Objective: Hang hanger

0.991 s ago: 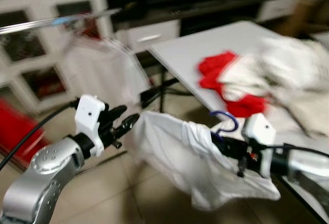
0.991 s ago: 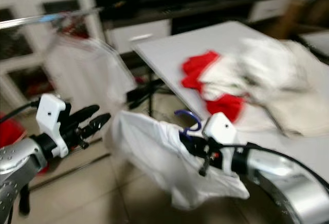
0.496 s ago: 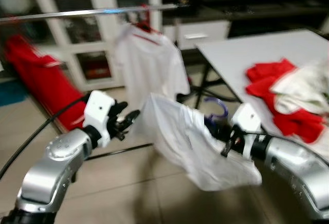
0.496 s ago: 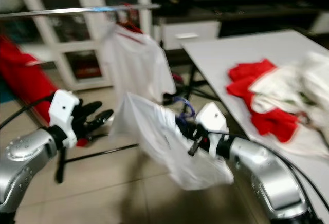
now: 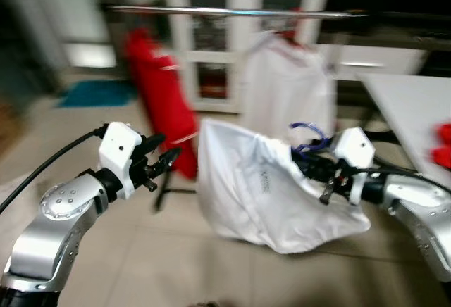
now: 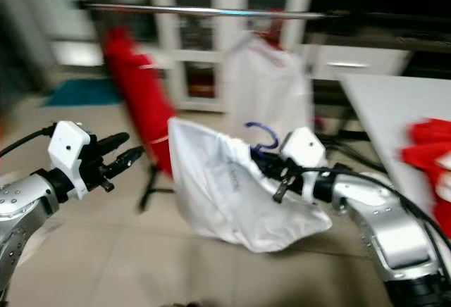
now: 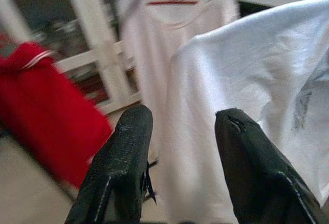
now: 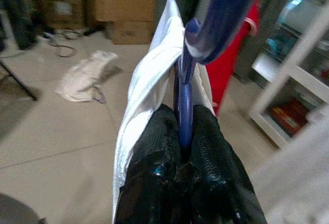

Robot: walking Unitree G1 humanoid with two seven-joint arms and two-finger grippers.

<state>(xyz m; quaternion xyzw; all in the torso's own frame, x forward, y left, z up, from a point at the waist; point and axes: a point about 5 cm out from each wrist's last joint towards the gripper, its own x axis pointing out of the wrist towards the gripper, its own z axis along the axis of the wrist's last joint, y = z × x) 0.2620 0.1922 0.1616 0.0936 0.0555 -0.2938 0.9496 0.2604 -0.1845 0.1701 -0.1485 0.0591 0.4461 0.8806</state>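
Hanger carried toward the rail, not yet hung.

At centre right of the head view the right pincer [image 5: 315, 168] is pinched on the neck of the blue hanger [image 8: 186, 103], its hook up and free, apparently so it can catch the metal rail [image 5: 232, 13] across the top. The white shirt [image 5: 261, 191] draped on it sags mid-frame. At left, the left pincer [image 5: 161, 160], fingers spread with nothing between them, hovers just beside the cloth, likely to steady it. A hung white shirt [image 5: 285, 85] and red garment [image 5: 158, 103] occupy the rail.
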